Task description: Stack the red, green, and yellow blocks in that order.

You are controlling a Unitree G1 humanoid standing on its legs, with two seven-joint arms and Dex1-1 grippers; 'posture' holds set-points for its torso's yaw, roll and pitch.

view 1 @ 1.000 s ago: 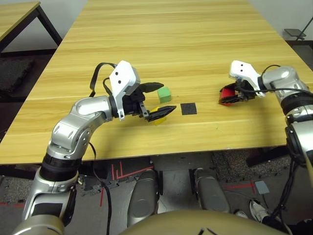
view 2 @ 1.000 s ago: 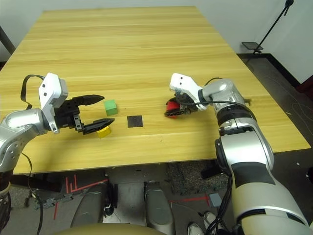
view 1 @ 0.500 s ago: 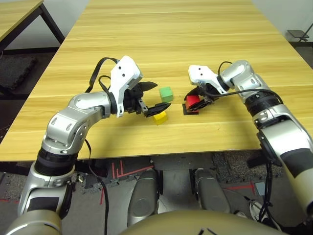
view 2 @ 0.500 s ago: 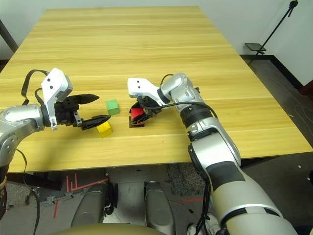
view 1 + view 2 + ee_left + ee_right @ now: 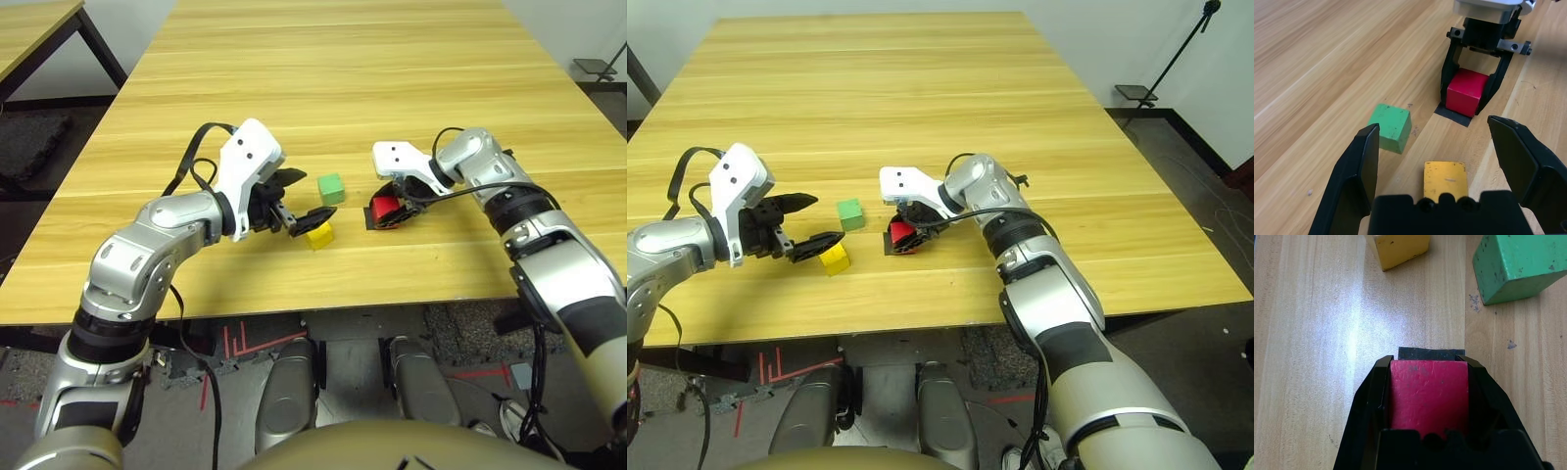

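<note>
Red sits low over the black patch (image 5: 376, 219) in the head view: my right gripper (image 5: 392, 210) clamps the red block (image 5: 383, 209) at mid-table, and I judge the base block is about to be set down there. From the red block the green block (image 5: 330, 188) lies at about ten o'clock and the yellow block (image 5: 318, 235) at about eight o'clock, both on the wood and apart from each other. My left gripper (image 5: 310, 199) hovers spread wide just left of those two, so the left arm is clearly the nearer one for green. Through the left wrist camera, its fingers (image 5: 1362, 161) stand wide with the yellow block (image 5: 1445, 180) between them close in, the green block (image 5: 1390, 128) further out toward one finger, and the red block (image 5: 1465, 92) beyond, held in the other gripper over the patch (image 5: 1452, 115). Through the right wrist camera, the red block (image 5: 1428, 394) fills the closed grip, the patch (image 5: 1430, 353) edge peeking just past it, with yellow (image 5: 1398, 248) and green (image 5: 1518, 264) ahead. Green comes next, I judge.
</note>
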